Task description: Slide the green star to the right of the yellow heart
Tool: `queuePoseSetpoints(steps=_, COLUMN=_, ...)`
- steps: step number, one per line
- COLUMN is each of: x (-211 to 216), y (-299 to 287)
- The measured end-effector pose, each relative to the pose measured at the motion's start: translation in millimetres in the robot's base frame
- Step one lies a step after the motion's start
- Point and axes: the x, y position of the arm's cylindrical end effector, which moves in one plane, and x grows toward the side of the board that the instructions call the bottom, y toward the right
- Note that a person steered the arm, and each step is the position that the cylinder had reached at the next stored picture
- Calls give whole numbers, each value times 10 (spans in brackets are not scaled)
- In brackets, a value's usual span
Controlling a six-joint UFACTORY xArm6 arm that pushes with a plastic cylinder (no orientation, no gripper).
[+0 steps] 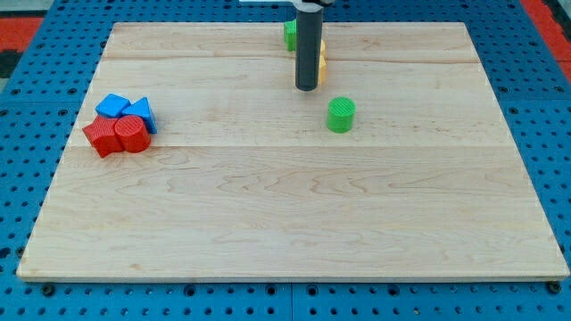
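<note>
My rod comes down at the view's top centre, and my tip rests on the board. A green block shows just left of the rod near the board's top edge, mostly hidden, so I cannot make out its shape. Yellow block parts show just right of the rod, also mostly hidden and of unclear shape. My tip is below both of them. A green cylinder stands apart, below and to the right of my tip.
A tight cluster sits at the view's left: a blue block, a blue triangle, a red block and a red cylinder. The wooden board lies on a blue pegboard surface.
</note>
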Motion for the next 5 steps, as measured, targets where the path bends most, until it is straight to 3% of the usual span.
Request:
queuePoseSetpoints(steps=1, x=-6, y=-254)
queuePoseSetpoints(steps=2, x=-103, y=-887)
queuePoseSetpoints(steps=5, x=-1016, y=-1038)
